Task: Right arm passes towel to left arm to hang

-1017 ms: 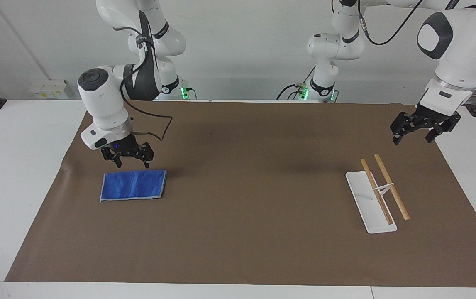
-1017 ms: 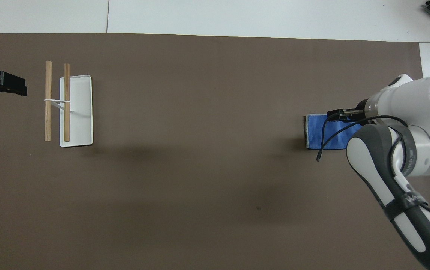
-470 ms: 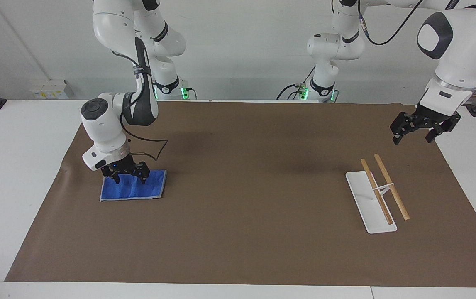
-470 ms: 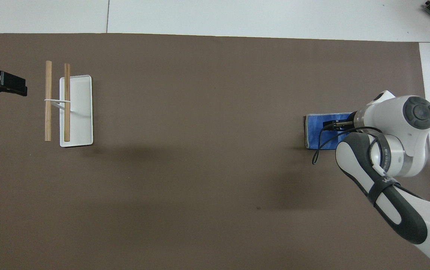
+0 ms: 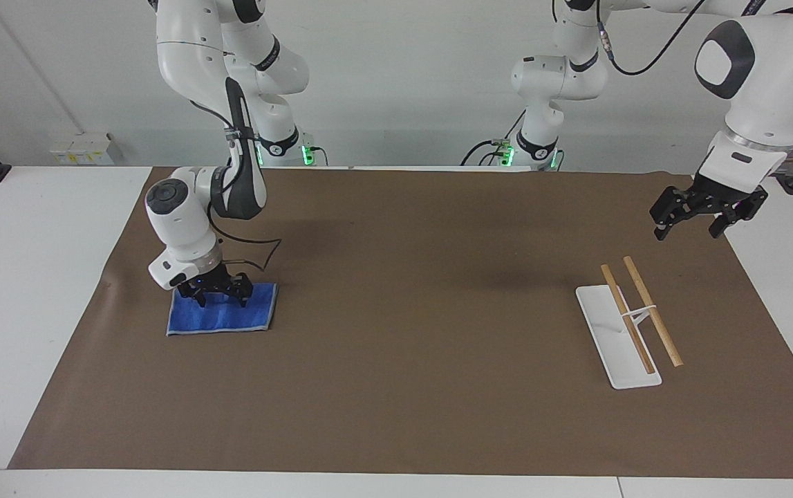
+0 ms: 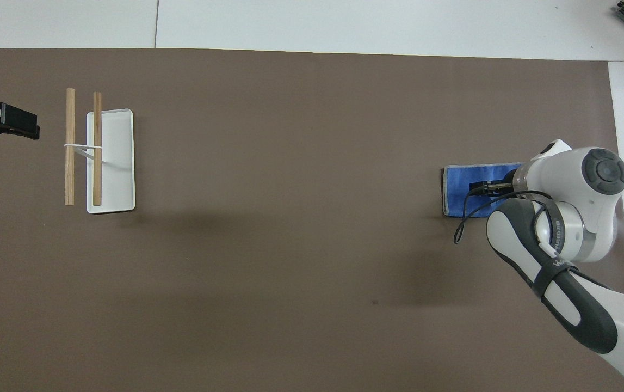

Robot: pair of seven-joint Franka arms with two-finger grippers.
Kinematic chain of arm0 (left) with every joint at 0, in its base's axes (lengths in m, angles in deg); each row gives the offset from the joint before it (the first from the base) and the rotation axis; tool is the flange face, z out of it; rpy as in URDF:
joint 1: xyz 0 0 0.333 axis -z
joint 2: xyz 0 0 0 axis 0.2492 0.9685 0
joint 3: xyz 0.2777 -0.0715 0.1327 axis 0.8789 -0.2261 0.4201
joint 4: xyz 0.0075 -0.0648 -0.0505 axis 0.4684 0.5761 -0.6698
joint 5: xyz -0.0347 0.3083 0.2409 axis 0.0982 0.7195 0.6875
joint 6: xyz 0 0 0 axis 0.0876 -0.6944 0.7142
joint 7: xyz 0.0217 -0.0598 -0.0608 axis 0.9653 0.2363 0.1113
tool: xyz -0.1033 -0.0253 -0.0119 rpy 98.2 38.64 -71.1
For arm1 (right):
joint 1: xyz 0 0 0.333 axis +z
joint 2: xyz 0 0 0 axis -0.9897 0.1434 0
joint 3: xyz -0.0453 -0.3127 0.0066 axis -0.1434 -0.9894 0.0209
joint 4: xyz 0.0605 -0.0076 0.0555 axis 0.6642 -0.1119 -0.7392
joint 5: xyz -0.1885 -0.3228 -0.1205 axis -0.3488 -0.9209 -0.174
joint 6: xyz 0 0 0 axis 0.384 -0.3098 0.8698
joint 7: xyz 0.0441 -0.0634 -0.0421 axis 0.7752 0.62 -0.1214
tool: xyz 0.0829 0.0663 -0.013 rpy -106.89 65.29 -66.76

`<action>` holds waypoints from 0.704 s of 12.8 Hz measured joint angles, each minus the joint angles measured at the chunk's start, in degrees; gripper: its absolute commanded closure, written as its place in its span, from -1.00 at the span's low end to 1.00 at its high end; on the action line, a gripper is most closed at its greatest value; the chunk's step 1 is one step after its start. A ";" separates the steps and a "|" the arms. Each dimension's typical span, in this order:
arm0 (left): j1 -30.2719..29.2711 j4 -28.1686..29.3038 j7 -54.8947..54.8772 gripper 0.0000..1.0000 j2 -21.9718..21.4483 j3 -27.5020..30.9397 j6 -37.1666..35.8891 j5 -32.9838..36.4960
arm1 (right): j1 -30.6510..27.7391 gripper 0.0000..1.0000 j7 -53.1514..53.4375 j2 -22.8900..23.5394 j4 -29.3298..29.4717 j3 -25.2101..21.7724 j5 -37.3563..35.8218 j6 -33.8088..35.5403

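The blue towel lies flat on the brown mat toward the right arm's end of the table. My right gripper is down on the middle of the towel, fingers open and spread over the cloth, a blue light glowing above them. My left gripper waits open in the air over the mat's edge at the left arm's end, beside the rack. The rack has a white base and two wooden bars.
A brown mat covers most of the white table. A black cable loops from the right wrist just above the towel.
The right gripper has come down from above the towel onto the cloth, staying open. The left arm has not moved.
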 measured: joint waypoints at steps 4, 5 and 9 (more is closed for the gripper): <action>0.00 0.00 0.00 -1.00 0.00 0.00 0.00 0.00 | 0.01 -0.98 0.00 0.00 -0.24 0.10 0.00 0.00; 0.00 0.00 0.00 -1.00 0.00 0.00 0.00 0.00 | 0.01 -0.81 0.00 0.00 -0.30 0.14 0.00 0.00; 0.00 0.00 0.00 -1.00 0.00 0.00 0.00 0.00 | 0.04 0.95 -0.02 -0.04 -0.39 0.20 0.00 -0.05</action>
